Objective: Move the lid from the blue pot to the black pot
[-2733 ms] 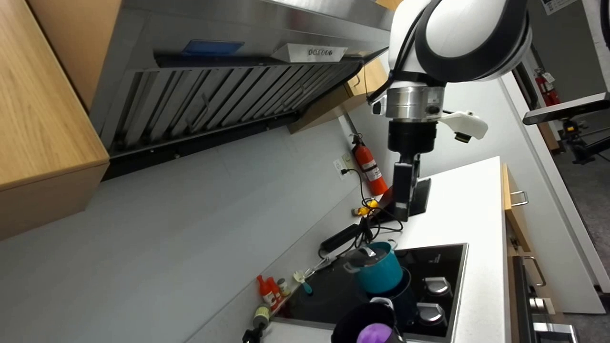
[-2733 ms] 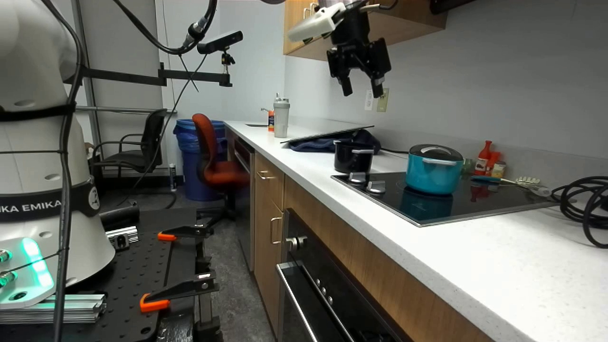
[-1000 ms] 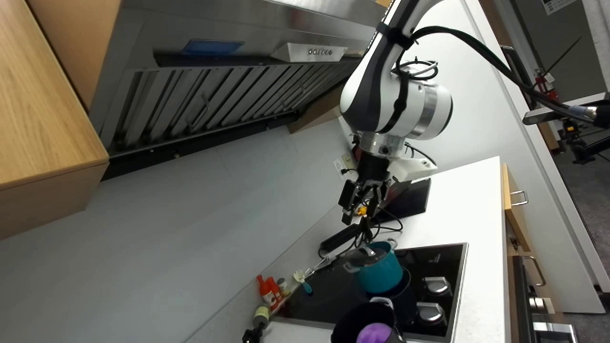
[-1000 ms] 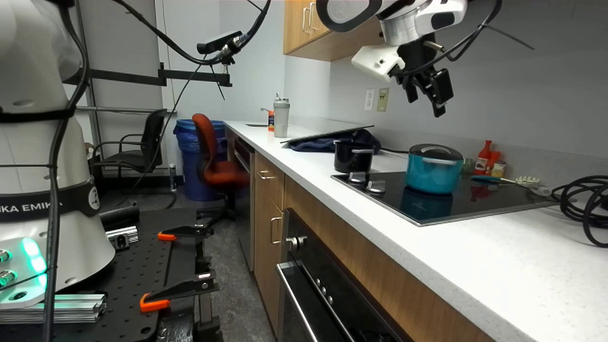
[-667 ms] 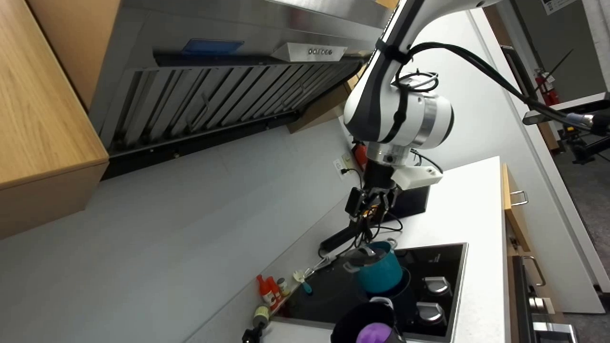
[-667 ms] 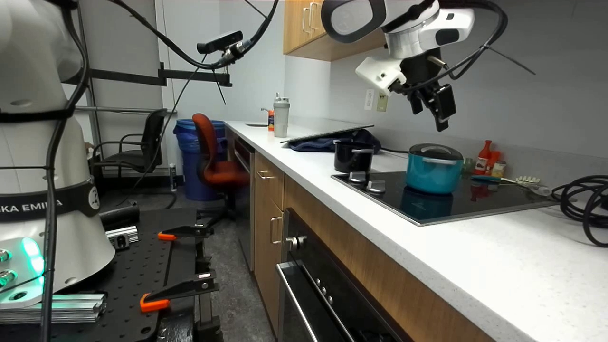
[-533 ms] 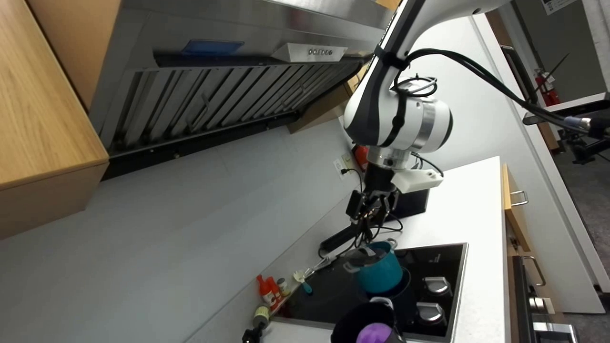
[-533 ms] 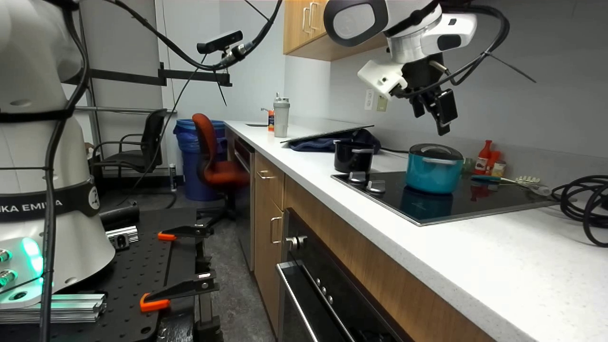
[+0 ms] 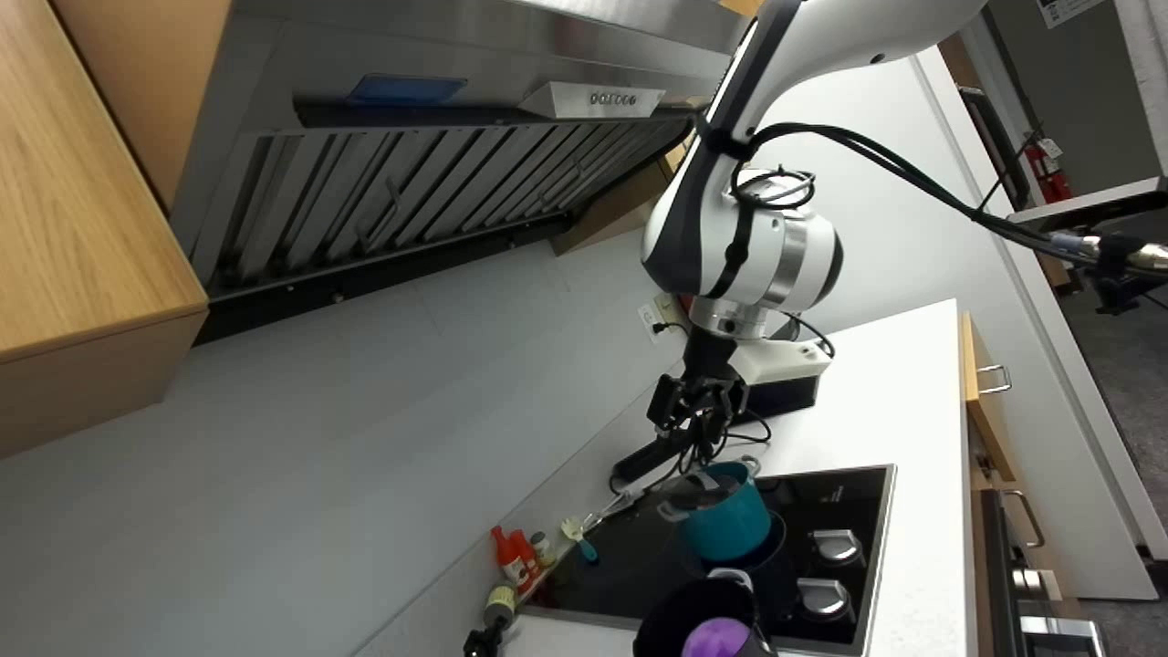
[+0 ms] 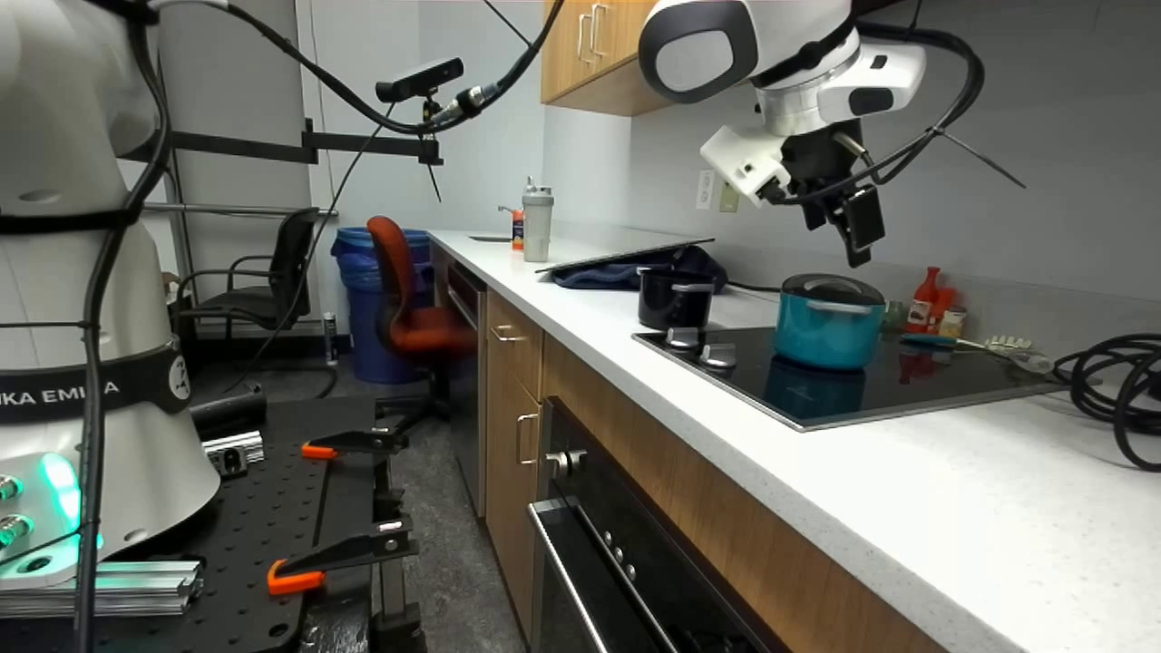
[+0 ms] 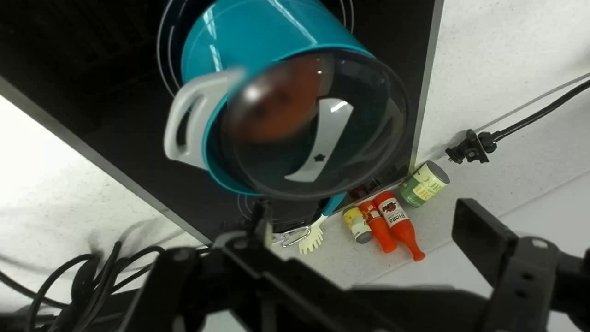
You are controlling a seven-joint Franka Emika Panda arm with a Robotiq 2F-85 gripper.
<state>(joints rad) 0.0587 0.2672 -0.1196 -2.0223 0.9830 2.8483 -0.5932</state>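
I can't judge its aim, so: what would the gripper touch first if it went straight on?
Probably the lid on the blue pot, below the open gripper in both exterior views. Depth is unclear, so it might narrowly miss.

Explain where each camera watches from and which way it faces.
Exterior view: tilted, lower than the hood, looking along the wall across the cooktop; arm and gripper show.
Exterior view: in front of the counter, above its top, looking along it; robot base, arm and gripper show.
Wrist view: beside the gripper, looking down at the lid and blue pot; fingers show.
Both exterior views share the blue pot and black pot, facing roughly opposite ways.
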